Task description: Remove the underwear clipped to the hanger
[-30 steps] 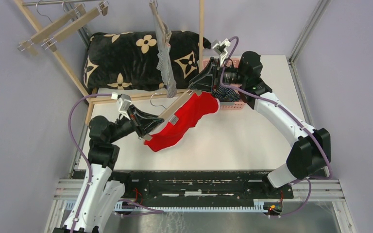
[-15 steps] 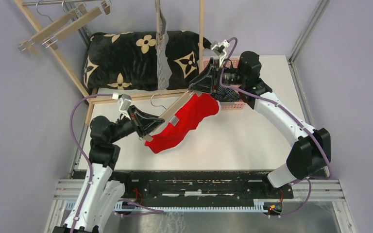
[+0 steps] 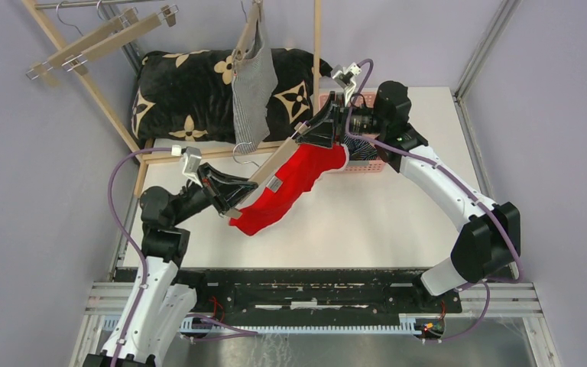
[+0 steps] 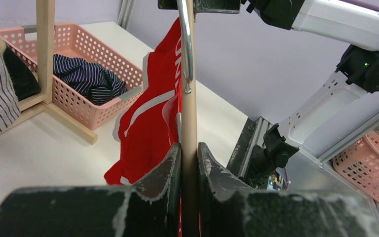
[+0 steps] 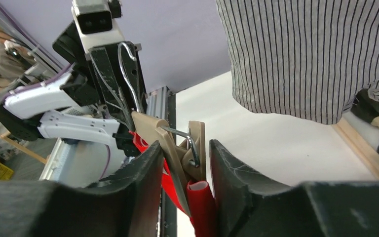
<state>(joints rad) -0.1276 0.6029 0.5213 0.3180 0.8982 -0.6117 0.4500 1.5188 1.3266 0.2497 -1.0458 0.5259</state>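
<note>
Left wrist view: left fingers [image 4: 170, 165] clenched on the smooth wooden hanger [image 4: 190, 123], soft red boxers [image 4: 150, 116] hanging off it; right fingers [image 5: 143, 175] flank its clip [image 5: 199, 143], grip unclear.

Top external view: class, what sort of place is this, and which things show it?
Probably a robot lab cell staged as a laundry corner: two robot arms bolted by a white table, aluminium framing against bare walls, a wooden rack with clip hangers, a pink basket.

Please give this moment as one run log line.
left pincer shut on hanger | right pincer around clip | red underwear clipped | navy underwear in basket | grey underwear hanging
</note>
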